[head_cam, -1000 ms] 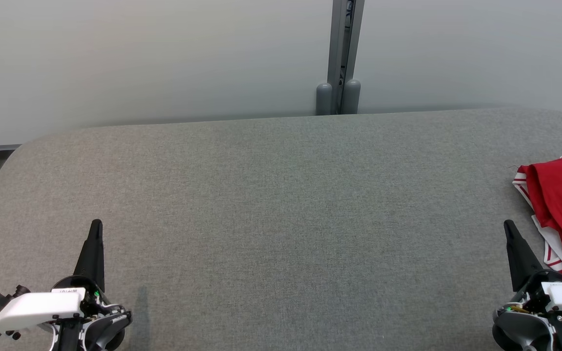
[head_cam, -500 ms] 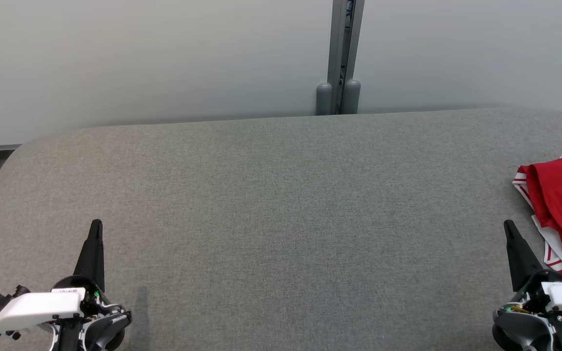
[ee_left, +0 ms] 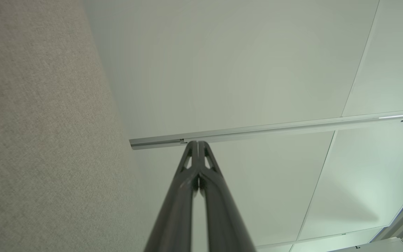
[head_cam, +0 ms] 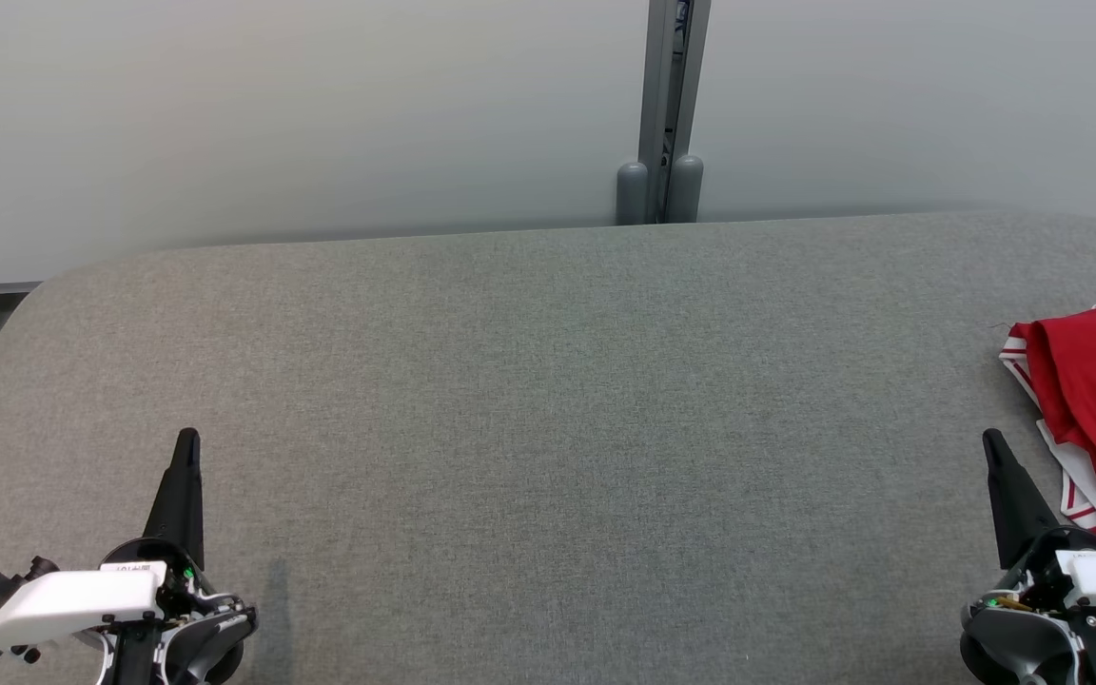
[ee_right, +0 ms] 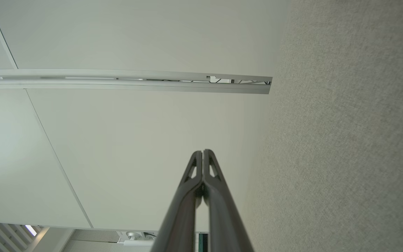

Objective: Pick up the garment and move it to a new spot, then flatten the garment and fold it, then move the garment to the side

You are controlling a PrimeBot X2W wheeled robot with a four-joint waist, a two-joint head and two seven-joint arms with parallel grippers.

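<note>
Garment [head_cam: 1095, 409] lay crumpled — looked soft, light; pinch a raised fold. Left gripper [head_cam: 187, 438], right gripper [head_cam: 991, 440] pressed together, empty.

A grey fabric-covered table [head_cam: 548, 400] spans the foreground. At one o'clock beyond it, a grey metal post [head_cam: 674, 95] with two rounded caps [head_cam: 632, 192] divides the pale wall panels [head_cam: 272, 114].

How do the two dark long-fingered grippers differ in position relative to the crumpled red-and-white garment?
Side: the left gripper sits at the lower left of the grey fabric table, the right gripper at its lower right. Nearness: the left gripper is far from the crumpled red-and-white garment, the right gripper close beside it. Both are shut and empty.
</note>
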